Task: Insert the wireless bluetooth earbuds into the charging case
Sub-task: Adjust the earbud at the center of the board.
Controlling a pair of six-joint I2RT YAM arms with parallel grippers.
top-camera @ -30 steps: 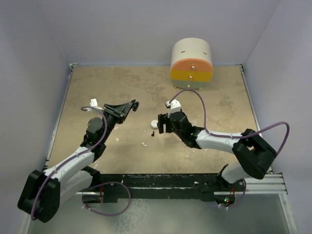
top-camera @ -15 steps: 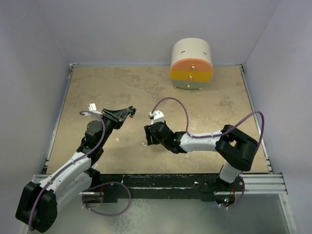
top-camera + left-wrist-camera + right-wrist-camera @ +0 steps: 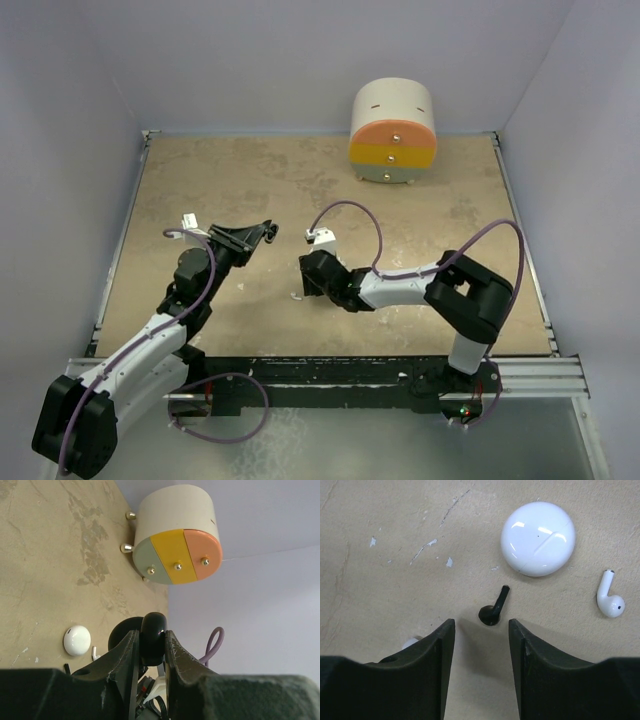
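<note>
Right arm (image 3: pixel 400 288): swung left and dropped low over the table (image 3: pixel 200 180) in the last second, so a pick looks close
Left gripper (image 3: pixel 151 639): clamped on a glossy black disc (image 3: pixel 154 622), the black charging case I'd guess
Right gripper (image 3: pixel 481 630): jaws closing in but still apart, empty
White case (image 3: pixel 538 538): shut, lying flat
Black earbud (image 3: pixel 492 611): just ahead of the right jaws, probably the next grab
White earbud (image 3: pixel 610 600): near the white case

I see the scuffed tan table (image 3: pixel 380 525) carrying a white round case (image 3: pixel 538 538), a black earbud (image 3: pixel 492 611), a white earbud (image 3: pixel 609 597) and a round drawer box (image 3: pixel 393 135).
</note>
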